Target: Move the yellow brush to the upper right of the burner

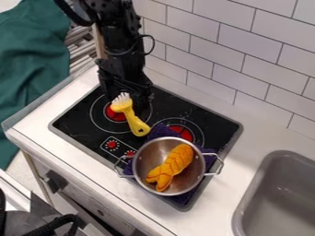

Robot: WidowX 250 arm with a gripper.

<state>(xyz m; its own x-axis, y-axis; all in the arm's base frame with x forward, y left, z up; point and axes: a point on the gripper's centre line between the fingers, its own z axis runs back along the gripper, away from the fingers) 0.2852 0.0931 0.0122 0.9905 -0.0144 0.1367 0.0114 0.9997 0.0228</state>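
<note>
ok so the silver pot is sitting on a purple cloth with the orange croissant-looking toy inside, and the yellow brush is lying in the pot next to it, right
Not quite: the camera view shows the yellow brush lying on the black stovetop, outside the pot. The rest holds: the pot sits on the purple cloth with the orange toy inside.

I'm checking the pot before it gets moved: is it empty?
No, an orange, braided-looking item lies inside the metal pot.
</note>
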